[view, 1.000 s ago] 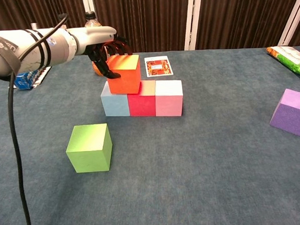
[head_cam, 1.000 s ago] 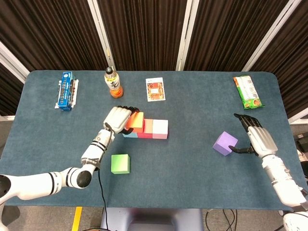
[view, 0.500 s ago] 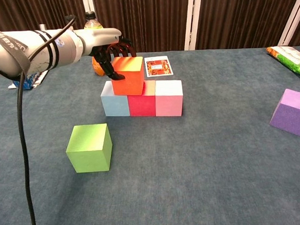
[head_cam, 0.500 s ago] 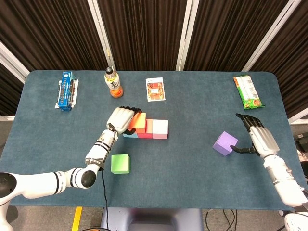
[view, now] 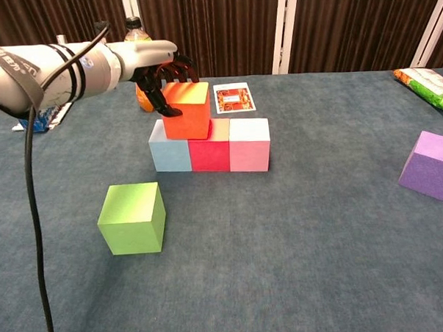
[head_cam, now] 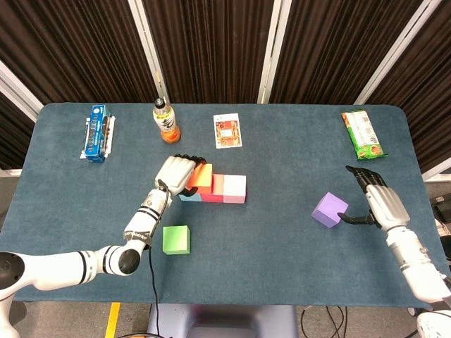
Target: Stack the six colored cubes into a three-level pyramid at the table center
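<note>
A row of three cubes lies mid-table: light blue (view: 169,150), red (view: 210,150), pink (view: 249,144). An orange cube (view: 186,109) sits on top, over the seam between blue and red; it shows in the head view as the orange cube (head_cam: 202,177). My left hand (head_cam: 175,174) grips it from the left and behind; the left hand (view: 159,79) has dark fingers wrapped around the cube's far side. A green cube (head_cam: 176,239) lies in front of the row. A purple cube (head_cam: 329,210) lies at the right, with my right hand (head_cam: 377,201) open just beside it, thumb tip near its right face.
At the back are a juice bottle (head_cam: 166,121), a blue snack packet (head_cam: 96,132), a small printed card (head_cam: 226,131) and a green snack bag (head_cam: 363,134) at the right. A black cable (view: 32,240) hangs from my left arm above the table's left front.
The orange cube, held by my left hand, stayed almost where it was on the bottom row. My right hand stayed beside the purple cube.
</note>
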Controlling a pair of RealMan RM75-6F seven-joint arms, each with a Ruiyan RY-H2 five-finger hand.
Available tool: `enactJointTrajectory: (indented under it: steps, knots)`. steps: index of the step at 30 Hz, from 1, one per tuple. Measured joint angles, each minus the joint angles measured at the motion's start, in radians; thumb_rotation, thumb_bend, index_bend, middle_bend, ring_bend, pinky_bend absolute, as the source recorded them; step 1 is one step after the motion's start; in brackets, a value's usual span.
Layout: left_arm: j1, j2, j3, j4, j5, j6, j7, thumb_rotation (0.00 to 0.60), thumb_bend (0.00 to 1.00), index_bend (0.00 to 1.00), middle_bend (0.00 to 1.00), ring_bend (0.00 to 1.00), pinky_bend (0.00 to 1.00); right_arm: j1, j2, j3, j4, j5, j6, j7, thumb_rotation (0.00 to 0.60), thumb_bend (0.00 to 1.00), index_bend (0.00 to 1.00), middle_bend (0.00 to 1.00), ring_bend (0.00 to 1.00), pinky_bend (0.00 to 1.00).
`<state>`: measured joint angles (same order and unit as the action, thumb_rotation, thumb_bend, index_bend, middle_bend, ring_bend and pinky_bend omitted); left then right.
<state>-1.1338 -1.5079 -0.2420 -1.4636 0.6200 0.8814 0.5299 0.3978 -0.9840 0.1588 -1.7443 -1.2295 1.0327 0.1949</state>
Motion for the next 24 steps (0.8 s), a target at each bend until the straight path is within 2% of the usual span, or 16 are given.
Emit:
enactJointTrajectory:
  steps: [10,16,24]
  knots:
    - [-0.007,-0.016,0.006,0.012,-0.011,-0.003,0.004,0.6,0.34,0.3,0.29,0.25,0.26,-0.003,0.0,0.0,0.003,0.003,-0.001,0.001,0.6,0.3,0.01,0.18,0.0,0.02]
    - [-0.005,-0.017,0.008,0.005,-0.017,0.003,0.003,0.6,0.35,0.21,0.24,0.22,0.27,-0.005,0.0,0.001,0.008,0.003,-0.001,0.009,0.6,0.3,0.01,0.18,0.0,0.02]
    - [0.002,-0.019,0.012,-0.017,-0.009,0.031,0.009,0.6,0.35,0.18,0.2,0.2,0.27,-0.007,0.001,0.002,0.015,-0.002,-0.005,0.026,0.6,0.3,0.01,0.18,0.0,0.02]
